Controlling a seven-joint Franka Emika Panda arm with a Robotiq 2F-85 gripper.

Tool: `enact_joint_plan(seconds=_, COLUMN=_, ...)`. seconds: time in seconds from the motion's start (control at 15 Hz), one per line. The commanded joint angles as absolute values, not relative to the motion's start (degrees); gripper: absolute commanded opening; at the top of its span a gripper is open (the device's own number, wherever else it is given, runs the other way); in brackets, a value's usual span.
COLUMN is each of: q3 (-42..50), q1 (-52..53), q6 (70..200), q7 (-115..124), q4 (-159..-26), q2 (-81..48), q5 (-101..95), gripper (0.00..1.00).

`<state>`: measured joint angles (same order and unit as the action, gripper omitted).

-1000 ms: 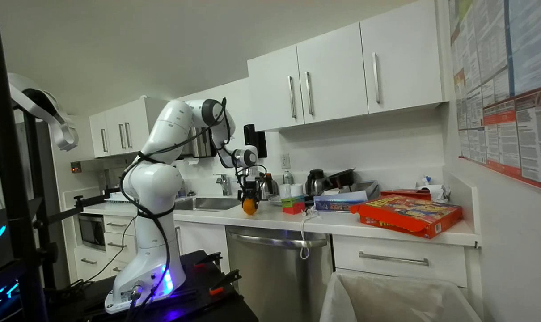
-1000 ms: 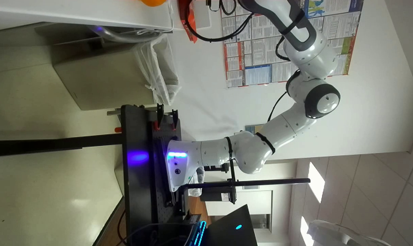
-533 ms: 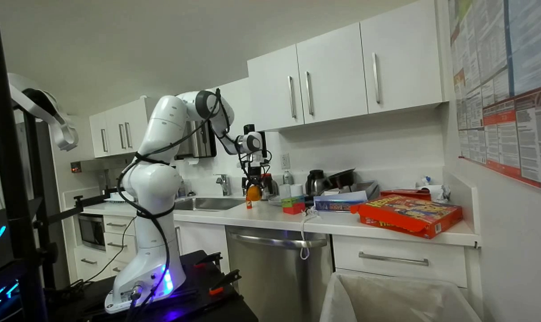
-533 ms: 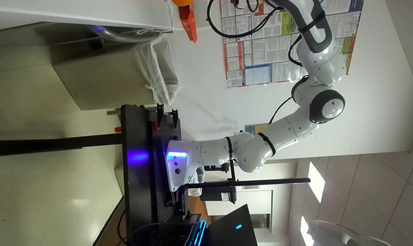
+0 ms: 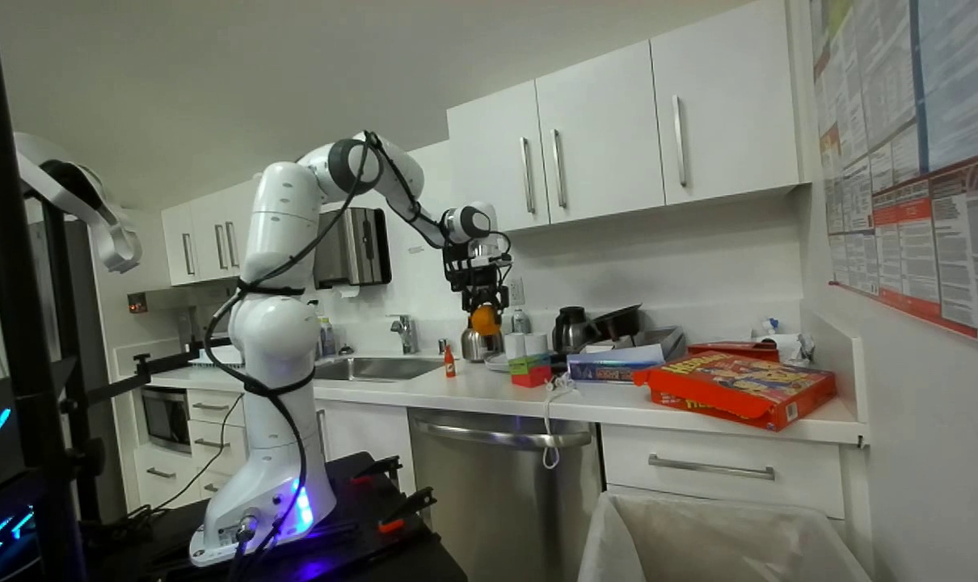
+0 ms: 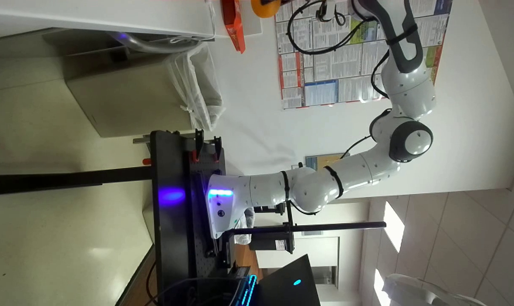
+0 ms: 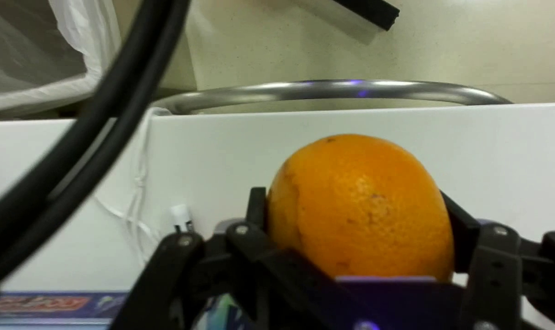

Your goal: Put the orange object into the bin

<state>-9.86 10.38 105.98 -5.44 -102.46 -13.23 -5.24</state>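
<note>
Readable markings
Blue box (image 7: 57, 305), wrist view: lettering ending in "POLY". Red box (image 5: 739, 384), in an exterior view: yellow lettering, not legible. Wall posters (image 5: 913, 190), in both exterior views: print too small to read.

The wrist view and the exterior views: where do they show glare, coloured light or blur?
Wrist view: soft highlight on the orange, violet glints on the metal handle, the black cables look blurred; both exterior views: blue light on the robot base, violet glow on the black table; in an exterior view, pale reflection on the floor.
</note>
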Motion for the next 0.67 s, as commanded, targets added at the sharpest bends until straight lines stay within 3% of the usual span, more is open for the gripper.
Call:
enact_joint_plan(seconds=0.0, q3=-6.76, q1=6.69, q6=104.30, q7=-4.50, q4=-105.80, q2=-4.59, q5=-3.48, gripper=0.58)
enact_joint_plan(seconds=0.6, q3=3.45, q1=-3.07, q6=102.89, q7=-3.06, q4=-114.75, q2=8.61, q5=-3.47, gripper=0.58)
